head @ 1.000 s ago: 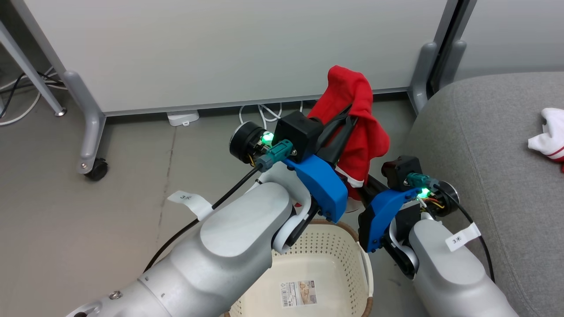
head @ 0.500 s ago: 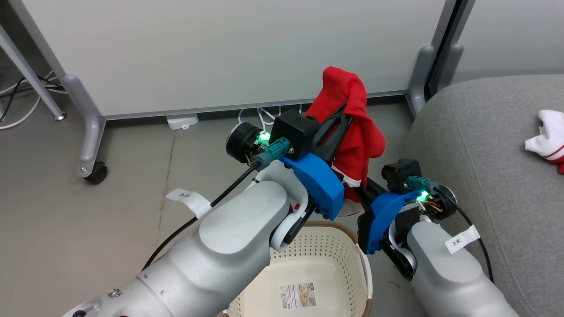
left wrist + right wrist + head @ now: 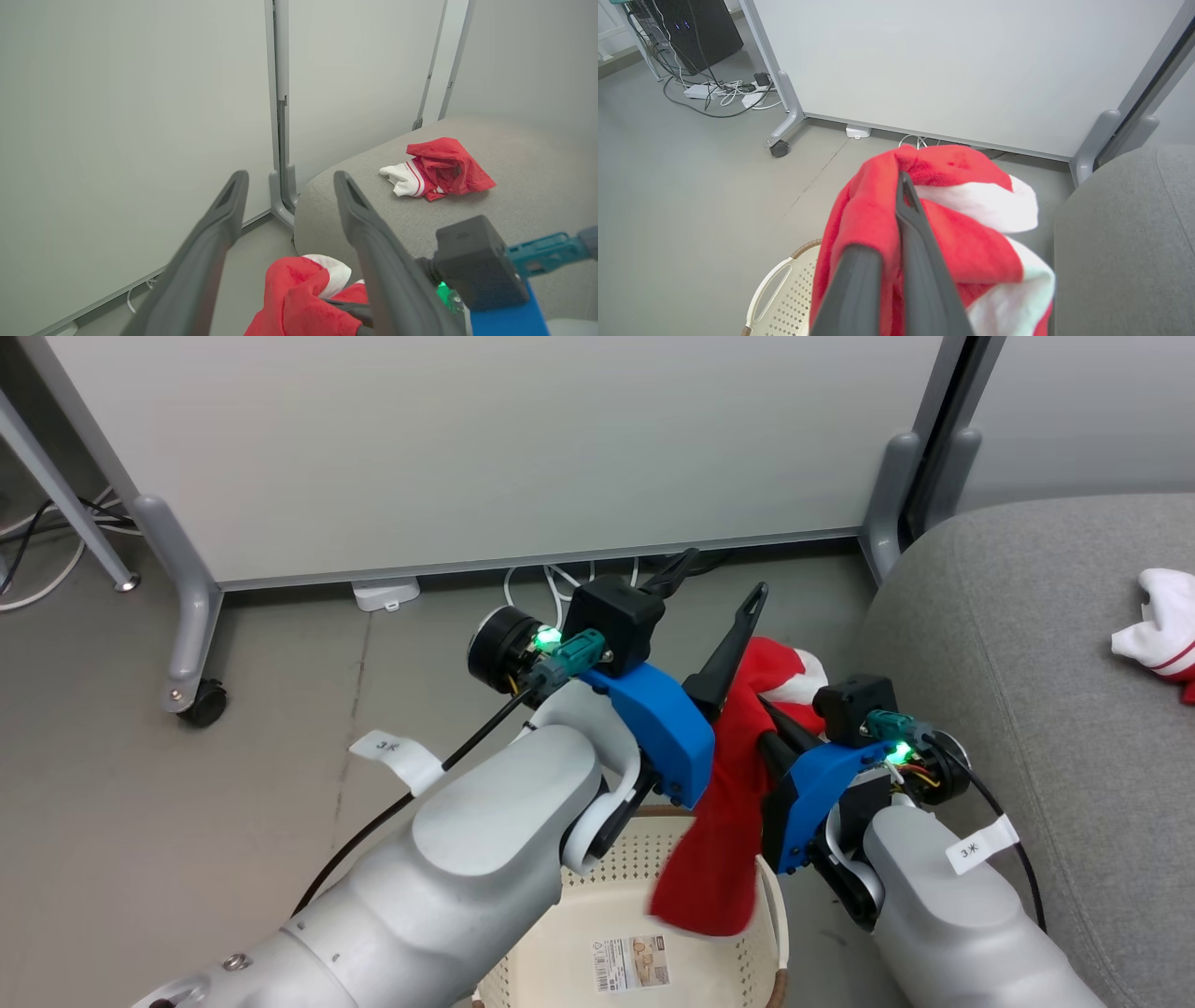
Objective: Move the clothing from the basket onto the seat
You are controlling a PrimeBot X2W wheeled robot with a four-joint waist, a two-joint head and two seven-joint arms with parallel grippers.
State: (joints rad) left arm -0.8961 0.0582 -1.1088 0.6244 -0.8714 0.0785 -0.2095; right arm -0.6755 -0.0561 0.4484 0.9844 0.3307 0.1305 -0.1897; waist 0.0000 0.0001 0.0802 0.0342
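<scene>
Left gripper (image 3: pixel 719 586) stands wide open with nothing between its fingers. Right gripper (image 3: pixel 902 189) is pinched shut on the red garment (image 3: pixel 714 845), which dangles over the mouth of the basket (image 3: pixel 644 863). Best play from here: lift until the hanging tail clears the rim, then swing across to the sofa (image 3: pixel 1027 663) and land it near the other garment (image 3: pixel 439 169). The left forearm (image 3: pixel 504 831) hides part of the basket floor, so I can't say if more waits there. How deep the pinch bites is buried in cloth.
</scene>
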